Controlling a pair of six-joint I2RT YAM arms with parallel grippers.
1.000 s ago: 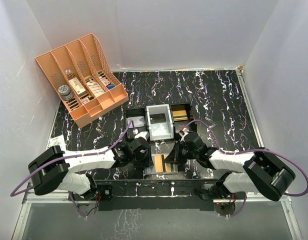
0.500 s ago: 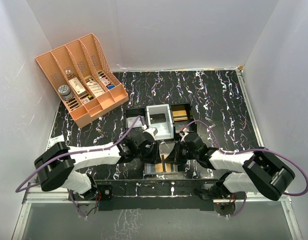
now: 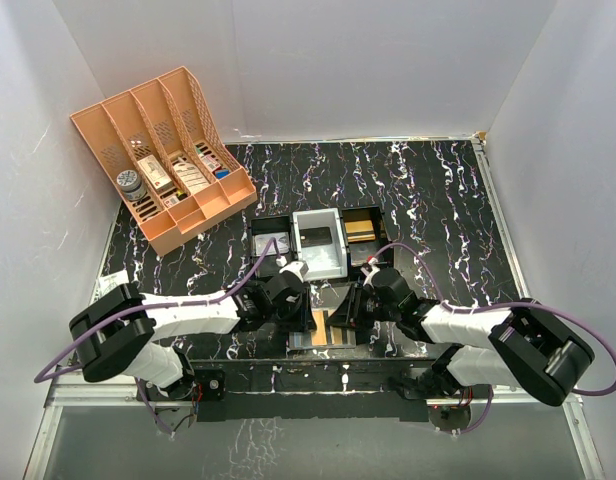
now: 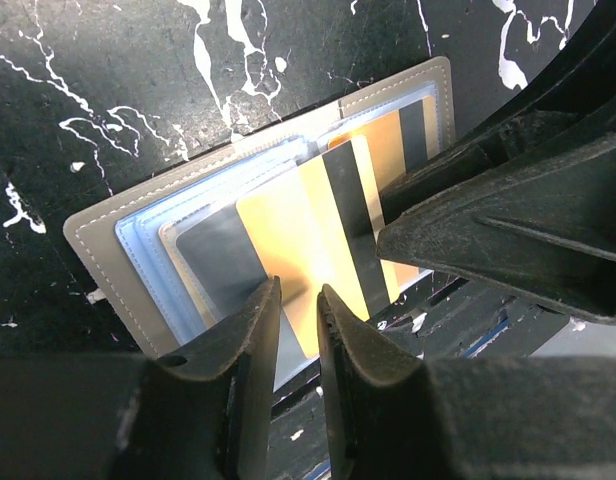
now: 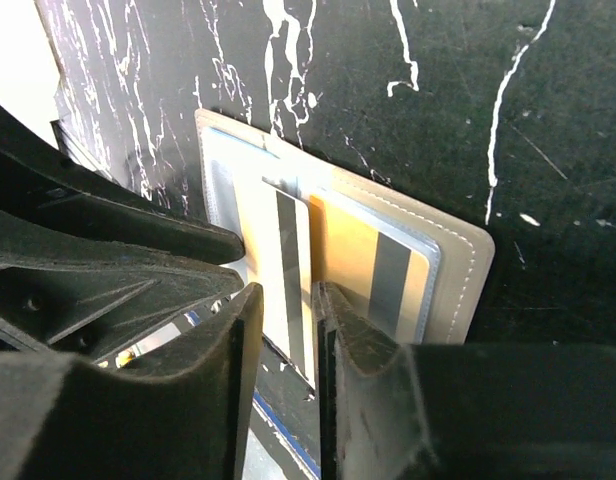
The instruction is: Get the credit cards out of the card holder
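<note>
The card holder (image 3: 323, 340) lies open at the table's near edge, grey with pale-blue sleeves (image 4: 98, 240) (image 5: 468, 262). A gold-orange credit card (image 4: 288, 230) (image 5: 258, 225) with a dark stripe sticks half out of the stack towards the near edge. A dark grey card (image 4: 213, 262) lies under it, and another gold card (image 5: 348, 250) sits in the right sleeve. My left gripper (image 3: 293, 312) (image 4: 298, 300) hangs over the gold card's near corner, jaws a narrow gap apart. My right gripper (image 3: 346, 318) (image 5: 283, 300) is just over the same card from the other side, also narrowly open.
Three small trays stand just behind the holder: black (image 3: 256, 232), white (image 3: 340, 262) and black (image 3: 378, 222). A peach rack (image 3: 168, 150) with small boxes stands at the back left. White walls close the sides and back. The two grippers are almost touching.
My left gripper has stayed low over the holder and only shifted a little sideways. The right gripper has barely moved.
</note>
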